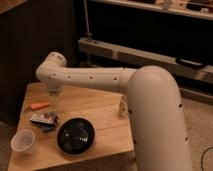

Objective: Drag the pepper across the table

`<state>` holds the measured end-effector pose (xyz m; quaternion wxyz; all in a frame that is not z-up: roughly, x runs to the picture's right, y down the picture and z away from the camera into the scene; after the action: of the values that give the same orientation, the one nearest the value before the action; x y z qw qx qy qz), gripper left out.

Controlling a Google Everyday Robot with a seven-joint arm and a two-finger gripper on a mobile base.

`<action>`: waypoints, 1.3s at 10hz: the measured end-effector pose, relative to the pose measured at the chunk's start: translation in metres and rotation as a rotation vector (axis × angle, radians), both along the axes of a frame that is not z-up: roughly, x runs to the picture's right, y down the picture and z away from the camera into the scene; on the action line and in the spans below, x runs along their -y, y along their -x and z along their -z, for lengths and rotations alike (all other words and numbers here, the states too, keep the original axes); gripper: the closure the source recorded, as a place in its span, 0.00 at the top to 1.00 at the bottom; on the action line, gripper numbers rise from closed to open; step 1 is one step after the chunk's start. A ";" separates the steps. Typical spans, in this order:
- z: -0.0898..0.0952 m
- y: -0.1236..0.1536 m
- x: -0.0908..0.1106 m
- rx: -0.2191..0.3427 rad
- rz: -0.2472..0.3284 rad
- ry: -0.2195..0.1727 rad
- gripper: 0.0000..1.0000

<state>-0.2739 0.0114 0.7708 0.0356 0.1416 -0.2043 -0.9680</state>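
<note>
Your arm [90, 79] reaches left from the big white body on the right, running nearly level over the table [107, 117]. It bends at a rounded joint above the back left part of the top. From that joint the wrist drops straight down, and the gripper [54, 92] hangs below it, well above the planks. You cannot tell whether the claw is spread or closed.

The pepper [39, 106] lies flat near the table's left edge, just left of and in front of the gripper, apart from it. Nearer the front sit a white box [44, 119], a black bowl [75, 135] and a pale cup [24, 142].
</note>
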 end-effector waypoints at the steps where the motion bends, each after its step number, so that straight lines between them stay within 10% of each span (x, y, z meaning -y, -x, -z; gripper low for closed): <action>1: -0.003 -0.001 0.014 0.051 0.011 -0.024 0.80; 4: -0.020 -0.007 0.058 0.244 0.027 -0.093 0.80; 7: -0.028 -0.012 0.081 0.322 0.028 -0.145 0.80; 13: -0.044 0.019 0.076 0.401 0.092 -0.083 0.80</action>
<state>-0.2927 -0.0647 0.8152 -0.0557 0.3235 -0.1735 -0.9285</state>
